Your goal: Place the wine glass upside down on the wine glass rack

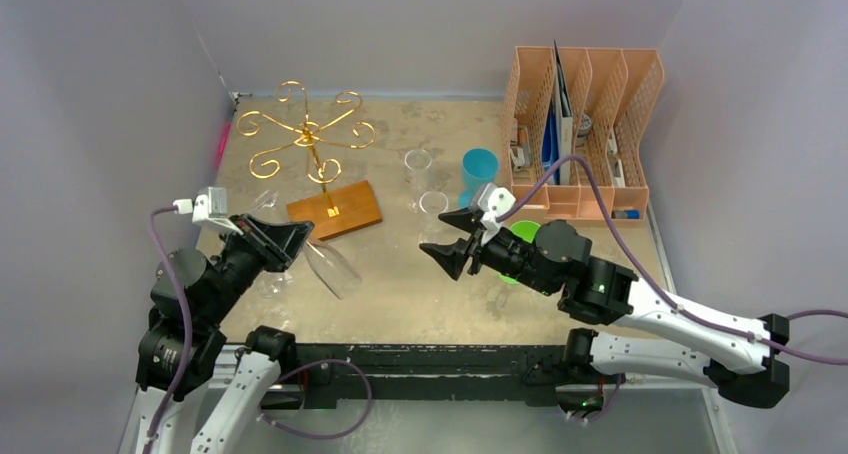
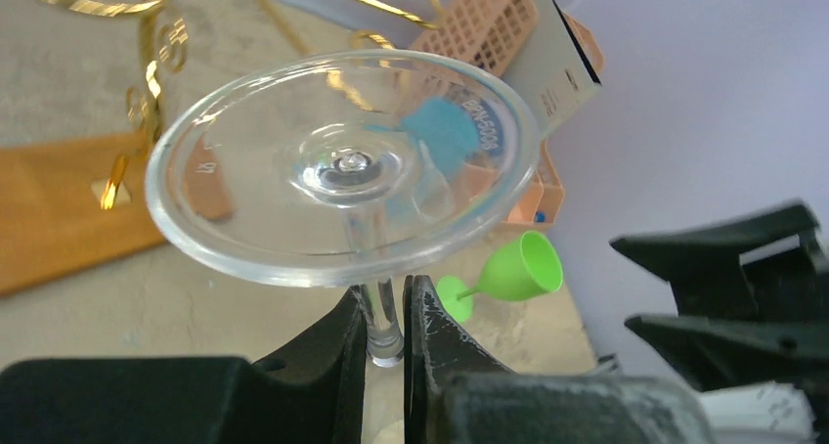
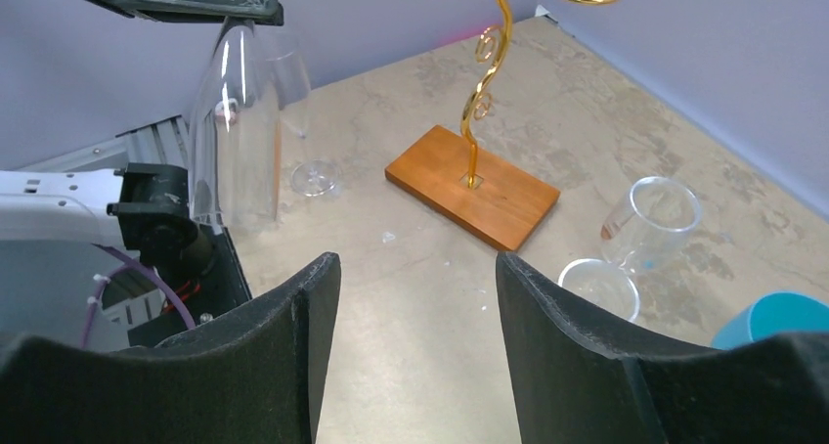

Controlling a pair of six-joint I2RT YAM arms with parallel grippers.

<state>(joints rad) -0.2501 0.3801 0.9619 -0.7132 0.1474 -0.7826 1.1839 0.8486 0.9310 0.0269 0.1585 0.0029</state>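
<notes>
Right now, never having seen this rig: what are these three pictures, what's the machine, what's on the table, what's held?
Two robot arms are bolted at the table's near edge. The wide picture comes from a fixed camera above and behind them; the other two come from a camera on each wrist, looking past its own claw. The left claw is shut on the stem of a clear wine glass. The right claw is open and holds nothing. On the table: a gold wire rack on a wooden base, several clear glasses, a blue cup, a green goblet and an orange file organiser.

Bright, even light — soft shadows.
</notes>
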